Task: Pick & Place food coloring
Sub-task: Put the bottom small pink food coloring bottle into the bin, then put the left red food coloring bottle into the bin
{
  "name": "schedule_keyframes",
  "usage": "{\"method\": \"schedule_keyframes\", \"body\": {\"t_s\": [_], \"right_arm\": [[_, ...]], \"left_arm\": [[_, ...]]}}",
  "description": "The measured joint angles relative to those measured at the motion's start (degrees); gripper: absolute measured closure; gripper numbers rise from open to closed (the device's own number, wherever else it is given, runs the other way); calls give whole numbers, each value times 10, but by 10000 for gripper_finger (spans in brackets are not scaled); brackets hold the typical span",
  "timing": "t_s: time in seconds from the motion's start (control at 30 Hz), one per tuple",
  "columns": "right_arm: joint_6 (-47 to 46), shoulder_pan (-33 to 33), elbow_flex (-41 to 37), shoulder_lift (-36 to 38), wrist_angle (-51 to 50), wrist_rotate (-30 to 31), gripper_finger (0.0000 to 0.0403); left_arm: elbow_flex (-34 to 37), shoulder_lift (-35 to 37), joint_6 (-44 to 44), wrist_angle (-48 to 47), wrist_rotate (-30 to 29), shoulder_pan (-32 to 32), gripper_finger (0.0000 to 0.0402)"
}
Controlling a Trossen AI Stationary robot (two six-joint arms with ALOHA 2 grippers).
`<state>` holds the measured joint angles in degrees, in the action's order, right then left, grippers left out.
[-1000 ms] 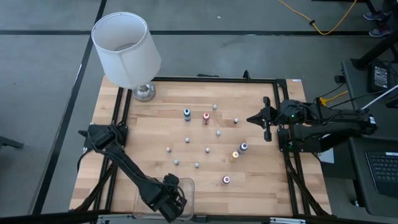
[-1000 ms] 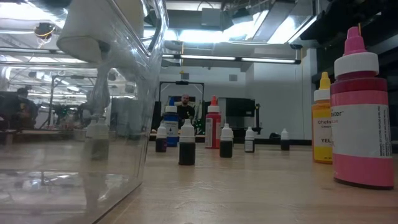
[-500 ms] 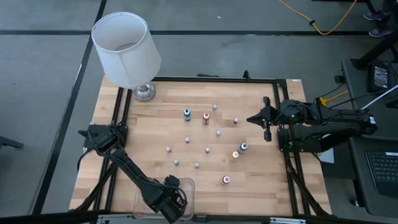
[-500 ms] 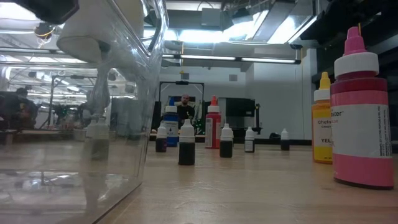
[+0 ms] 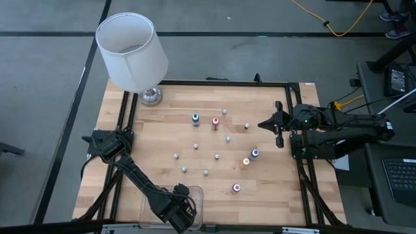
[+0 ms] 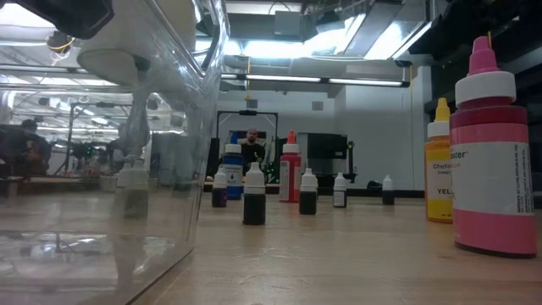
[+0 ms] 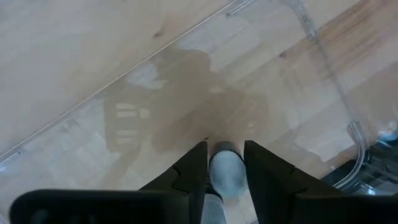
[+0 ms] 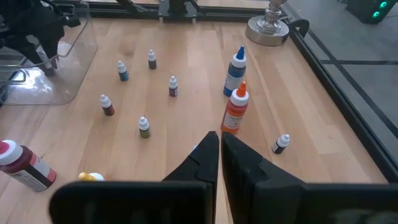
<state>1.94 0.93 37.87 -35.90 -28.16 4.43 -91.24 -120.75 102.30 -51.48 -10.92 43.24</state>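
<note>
Several food coloring bottles stand upright on the wooden table (image 5: pixel 162 136): a blue one (image 5: pixel 195 119), a red one (image 5: pixel 215 122), a pink one (image 5: pixel 236 188) and tiny ones (image 8: pixel 144 127). My left gripper (image 7: pixel 227 149) points down into a clear container (image 5: pixel 197 195) at the table's near left. It is open, with a small pale-capped bottle (image 7: pixel 227 174) between its fingers, which stand close on either side. I cannot tell whether the bottle rests on the container's floor. My right gripper (image 8: pixel 219 149) waits shut, raised at the table's right edge.
A white-shaded lamp (image 5: pixel 133 52) stands at the far left corner. A yellow bottle (image 6: pixel 439 161) and the pink bottle (image 6: pixel 493 144) stand near the front right. The container's clear walls (image 7: pixel 348 106) surround my left gripper. Bare wood lies at the table's middle left.
My left gripper has sunk a little into the clear container; in the low view its dark body now shows at the container's top. The bottles on the table have kept still.
</note>
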Motion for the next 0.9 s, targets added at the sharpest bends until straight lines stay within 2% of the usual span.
{"method": "schedule_keyframes", "body": {"t_s": [0.27, 0.5, 0.67, 0.9], "right_arm": [[0, 0, 0, 0, 0, 0, 380], [0, 0, 0, 0, 0, 0, 379], [0, 0, 0, 0, 0, 0, 379], [0, 0, 0, 0, 0, 0, 379]], "left_arm": [[-5, 0, 3, -10, 11, 0, 260], [-64, 0, -5, -70, 0, 0, 254], [-142, 1, -24, -154, -14, -1, 258], [-286, 1, -55, -331, -91, -14, 258]]}}
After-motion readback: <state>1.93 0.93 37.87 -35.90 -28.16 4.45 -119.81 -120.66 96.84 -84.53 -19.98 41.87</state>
